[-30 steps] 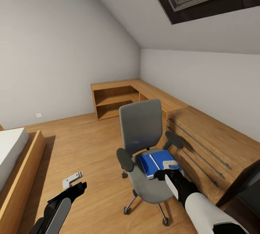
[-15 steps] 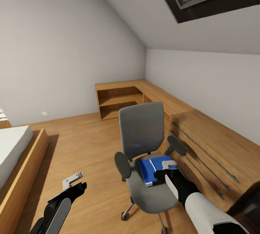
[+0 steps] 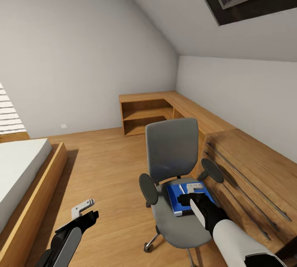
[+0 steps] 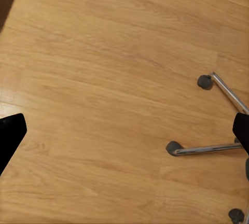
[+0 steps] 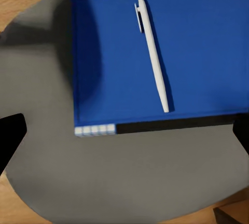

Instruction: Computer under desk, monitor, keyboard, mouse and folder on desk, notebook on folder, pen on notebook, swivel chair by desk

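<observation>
The swivel chair (image 3: 171,151), grey with black armrests, stands on the wood floor facing me. On its seat (image 5: 129,182) lies the flat blue folder (image 3: 181,199) (image 5: 114,63), and a white pen (image 5: 153,53) rests on top of it. My right gripper (image 3: 192,192) (image 5: 126,133) hangs open just above the folder's near edge, one black fingertip on each side, touching nothing. My left gripper (image 3: 84,210) (image 4: 126,130) is open over bare floor to the left of the chair's chrome base (image 4: 207,149). The desk, monitor, keyboard, mouse, computer and notebook are out of view.
A low oak shelving unit (image 3: 148,112) fills the far corner and runs on as an oak cabinet (image 3: 247,164) along the right wall, close behind the chair. A bed (image 3: 20,168) lies at the left. Open floor (image 3: 103,168) stretches between bed and chair.
The camera has turned, so the chair and shelving sit further right in the picture and more of the bed shows. Both grippers hold their places; the right one stays over the folder.
</observation>
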You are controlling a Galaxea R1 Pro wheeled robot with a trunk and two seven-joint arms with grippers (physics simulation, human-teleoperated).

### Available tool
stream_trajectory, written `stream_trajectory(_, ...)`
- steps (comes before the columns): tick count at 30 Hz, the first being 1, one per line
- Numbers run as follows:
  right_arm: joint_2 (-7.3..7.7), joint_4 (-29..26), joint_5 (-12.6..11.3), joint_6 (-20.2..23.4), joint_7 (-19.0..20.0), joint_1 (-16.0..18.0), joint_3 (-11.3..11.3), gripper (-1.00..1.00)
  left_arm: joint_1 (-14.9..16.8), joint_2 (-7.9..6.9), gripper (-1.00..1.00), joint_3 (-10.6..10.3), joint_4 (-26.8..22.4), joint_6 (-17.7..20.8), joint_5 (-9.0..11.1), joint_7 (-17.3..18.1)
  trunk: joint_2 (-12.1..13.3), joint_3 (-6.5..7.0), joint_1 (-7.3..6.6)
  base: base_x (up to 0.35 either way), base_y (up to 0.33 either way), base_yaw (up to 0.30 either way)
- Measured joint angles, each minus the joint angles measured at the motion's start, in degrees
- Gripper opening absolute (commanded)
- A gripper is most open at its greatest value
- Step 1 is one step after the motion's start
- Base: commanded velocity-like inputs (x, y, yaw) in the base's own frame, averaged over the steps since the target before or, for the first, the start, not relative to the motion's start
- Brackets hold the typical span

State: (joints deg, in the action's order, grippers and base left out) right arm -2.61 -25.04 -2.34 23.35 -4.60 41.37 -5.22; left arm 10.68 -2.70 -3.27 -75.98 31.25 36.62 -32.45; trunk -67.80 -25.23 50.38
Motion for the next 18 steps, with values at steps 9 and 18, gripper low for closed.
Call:
stream_trajectory(9,1.28,0.0,-0.1,0.0,0.3,0.0,0.0,1.00,0.0,0.04,1.00,-0.1,-0.1,-0.2,-0.1,0.2,0.0,0.00,-0.02,0.070,0.000,0.004)
stream_trajectory(18,1.18,0.0,-0.1,0.0,0.2,0.0,-0.1,1.00,0.0,-0.04,1.00,0.0,-0.4,-0.1,-0.1,0.4,0.0,0.00,-0.01,0.171,0.000,0.000)
